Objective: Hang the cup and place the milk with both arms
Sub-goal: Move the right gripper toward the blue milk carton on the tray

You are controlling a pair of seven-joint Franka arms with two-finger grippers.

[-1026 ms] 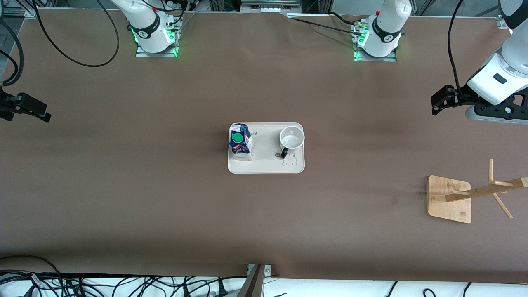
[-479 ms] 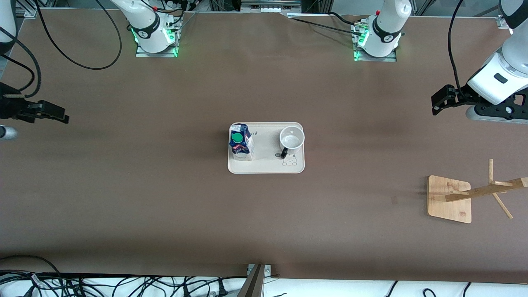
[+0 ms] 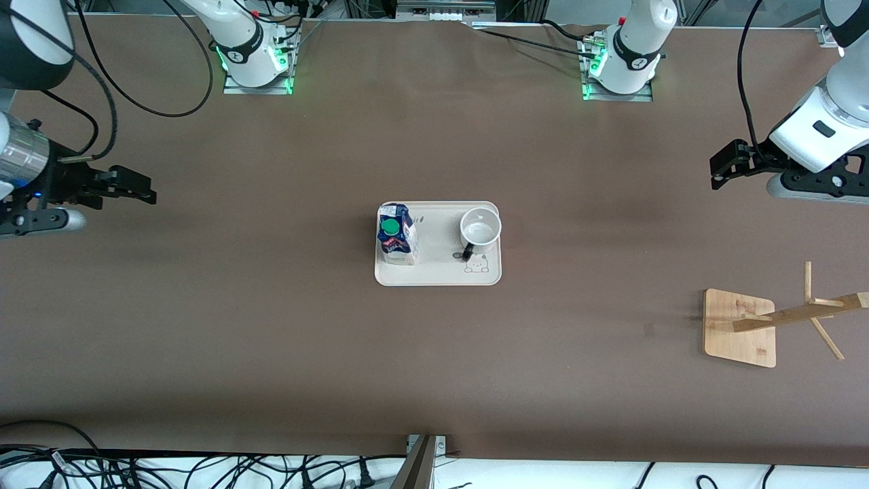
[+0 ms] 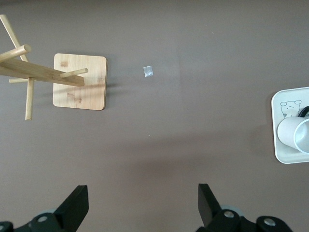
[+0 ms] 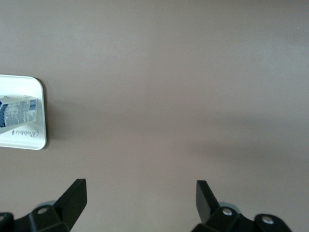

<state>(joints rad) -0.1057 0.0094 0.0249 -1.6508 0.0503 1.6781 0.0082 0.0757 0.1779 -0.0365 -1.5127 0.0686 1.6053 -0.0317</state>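
We see both arms up over bare table, each well apart from the tray (image 3: 438, 275) at the middle. The right gripper (image 3: 139, 191) hangs over the table toward the right arm's end, fingers spread wide and empty; the left gripper (image 3: 721, 170) hangs over the left arm's end, also wide open and empty.

The step in hand, we judge, is the reach-in. We should bring each gripper in level and low enough to straddle its own item, one at a time over the tray.

The milk (image 3: 396, 234) stands upright on the tray, long axis vertical, green cap up. The cup (image 3: 481, 228) sits beside it, mouth up, handle pointing toward the front camera. The wooden rack (image 3: 740, 328) stands near the left arm's end.
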